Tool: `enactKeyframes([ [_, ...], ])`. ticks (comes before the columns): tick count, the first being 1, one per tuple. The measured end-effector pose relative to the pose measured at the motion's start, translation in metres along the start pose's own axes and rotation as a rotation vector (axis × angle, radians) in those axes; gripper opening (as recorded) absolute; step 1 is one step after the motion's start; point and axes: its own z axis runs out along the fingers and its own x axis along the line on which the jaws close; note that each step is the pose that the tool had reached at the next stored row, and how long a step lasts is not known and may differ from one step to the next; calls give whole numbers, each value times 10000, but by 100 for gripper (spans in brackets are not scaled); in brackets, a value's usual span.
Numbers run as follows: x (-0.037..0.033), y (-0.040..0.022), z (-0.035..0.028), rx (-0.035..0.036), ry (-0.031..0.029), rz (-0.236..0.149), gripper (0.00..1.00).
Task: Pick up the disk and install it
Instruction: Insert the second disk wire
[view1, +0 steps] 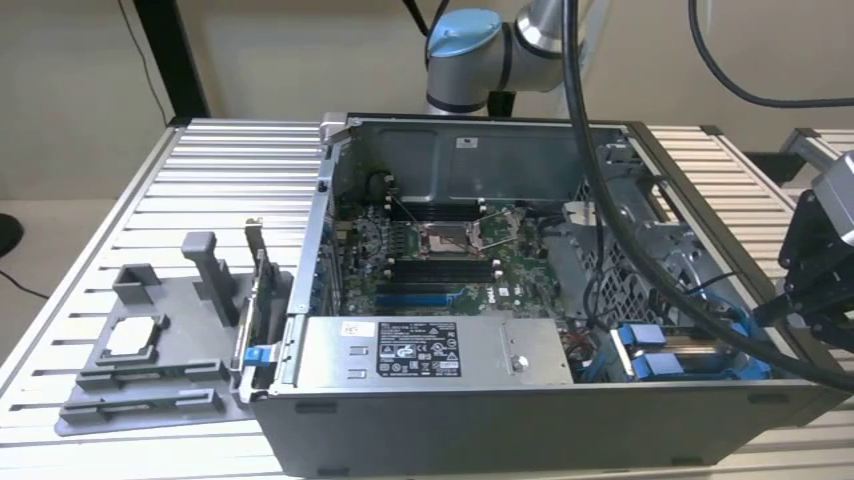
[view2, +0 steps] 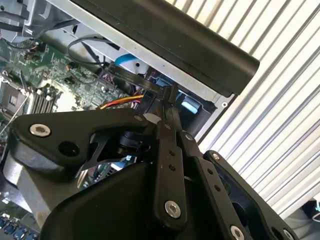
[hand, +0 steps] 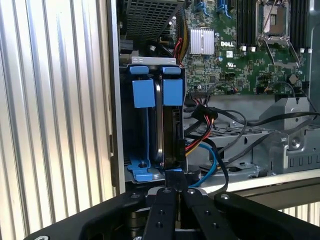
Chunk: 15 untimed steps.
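- Gripper (hand: 174, 181) fingers drawn together, empty, at the end of the disk's (hand: 167, 135) bay.
- Disk upright in the blue-tabbed bay (hand: 142, 95), at the computer case's (view1: 534, 420) five o'clock corner in the exterior view.

Stood open on the ribbed silver aluminium tabletop (view1: 200, 170): a grey metal computer case (view1: 534, 425), green motherboard (view1: 441, 250) inside, grey labelled power-supply box (view1: 427, 350) along its near wall. Beside it, a grey plastic fixture tray (view1: 140, 375).
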Motion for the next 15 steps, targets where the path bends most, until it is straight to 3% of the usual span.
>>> enactKeyframes([
  [1,1,0,-2,-7,-48,-15,0],
  [3,4,1,-2,-34,-376,-28,0],
  [5,9,9,-7,-57,-754,-30,0],
  [6,18,13,-17,-65,-865,-29,0],
  [12,141,7,-133,-79,-1067,-26,0],
  [15,208,3,-138,-80,-1083,-26,0],
])
